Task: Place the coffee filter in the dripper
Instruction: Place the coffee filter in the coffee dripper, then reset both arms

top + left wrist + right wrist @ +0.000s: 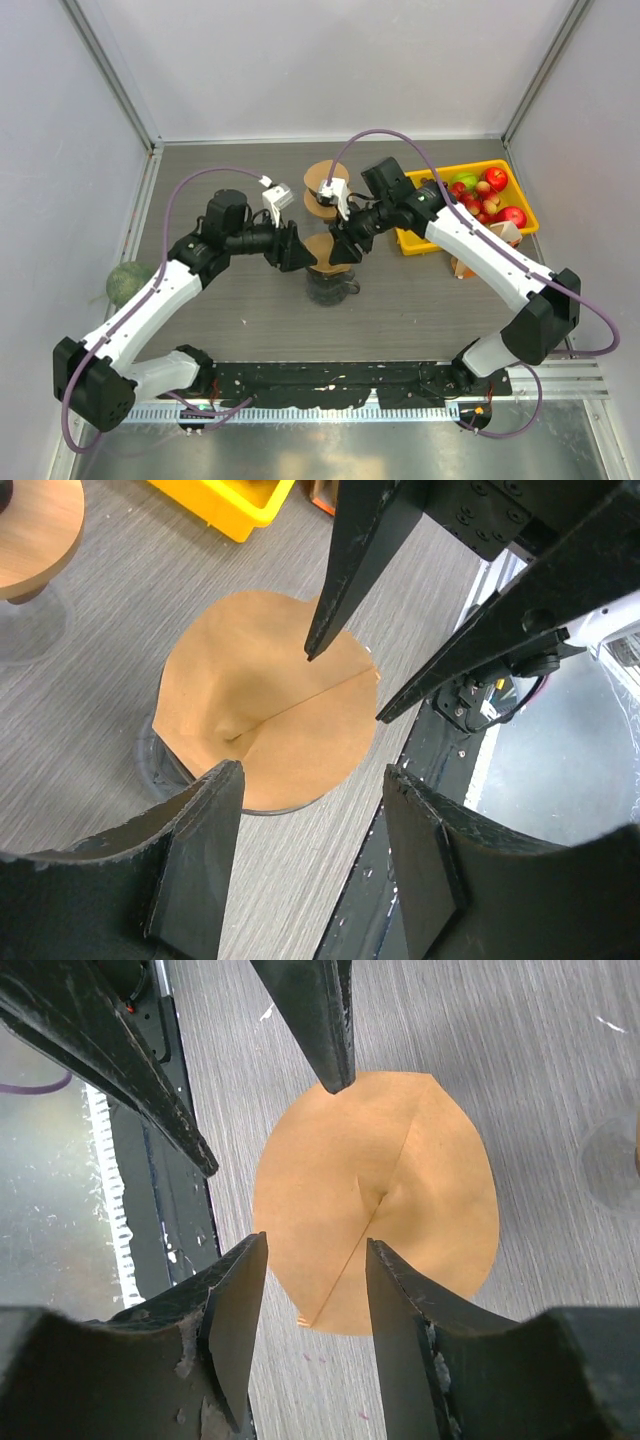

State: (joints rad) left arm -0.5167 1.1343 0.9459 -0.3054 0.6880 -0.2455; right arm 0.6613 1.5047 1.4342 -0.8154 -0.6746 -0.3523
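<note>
Apparently the job was all but finished when I checked my screens: the coffee filter (265,705) sat opened out on the mouth of the dripper (148,752) at the centre of the worktop (240,310), and neither arm had hold of it. The left tool (312,780) hung at the filter's 9 o'clock and the right tool (315,1250) at its 3 o'clock in the overhead view. Both stood released, their jaws apart with nothing between them and their tips just above the paper's rim. What was left, as I judged it, was little: lift both arms clear and perhaps confirm that the cone had settled down into the dripper, since the paper covered the mouth so fully that I could not tell how deep it sat. The filter itself was plain brown paper, round from above, with a shallow dimple at its middle and one straight seam running out from there to the edge, where a small tab stuck out. It looked smooth, uncrushed and fairly centred. Only a sliver of the dripper's clear, dark-edged wall showed, peeping out at 8 o'clock in the left wrist view. A yellow bin (478,166) of fruit stood well apart at 2 o'clock.
</note>
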